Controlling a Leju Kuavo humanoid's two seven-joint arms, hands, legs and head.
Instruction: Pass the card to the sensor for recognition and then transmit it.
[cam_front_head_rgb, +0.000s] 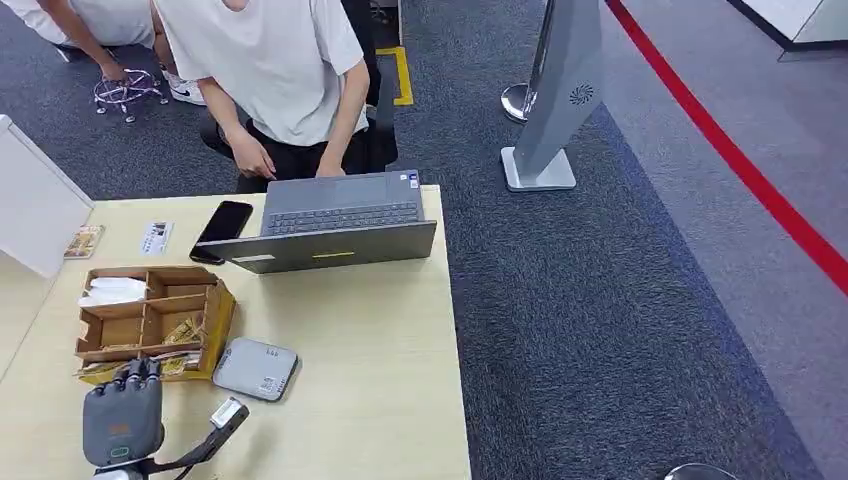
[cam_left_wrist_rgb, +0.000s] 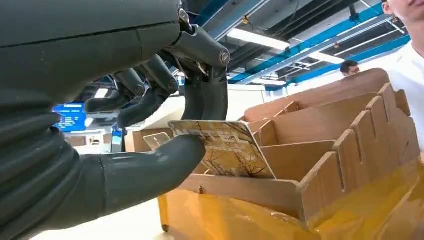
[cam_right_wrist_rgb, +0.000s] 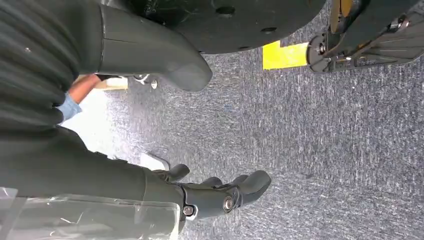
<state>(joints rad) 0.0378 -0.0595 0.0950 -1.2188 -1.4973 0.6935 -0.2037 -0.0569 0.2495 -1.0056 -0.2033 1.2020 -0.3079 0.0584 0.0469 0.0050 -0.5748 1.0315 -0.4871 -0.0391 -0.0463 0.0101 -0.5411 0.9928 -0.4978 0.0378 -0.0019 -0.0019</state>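
Note:
My left hand (cam_front_head_rgb: 124, 412) is at the near edge of the cardboard card organiser (cam_front_head_rgb: 150, 322) on the table. In the left wrist view that hand (cam_left_wrist_rgb: 165, 115) pinches a patterned card (cam_left_wrist_rgb: 225, 150) between thumb and fingers, the card half inside a front compartment of the organiser (cam_left_wrist_rgb: 325, 150). The grey card sensor (cam_front_head_rgb: 256, 369) lies flat on the table just right of the organiser. My right hand (cam_right_wrist_rgb: 220, 192) hangs over the carpet with its fingers loosely curled and nothing in them.
A person in a white shirt (cam_front_head_rgb: 270, 70) sits at the table's far side behind a grey laptop (cam_front_head_rgb: 335, 225). A black phone (cam_front_head_rgb: 222, 225) and small cards (cam_front_head_rgb: 155, 237) lie left of it. A white board (cam_front_head_rgb: 35, 200) stands at far left. A small white device (cam_front_head_rgb: 228, 413) is mounted on my left hand.

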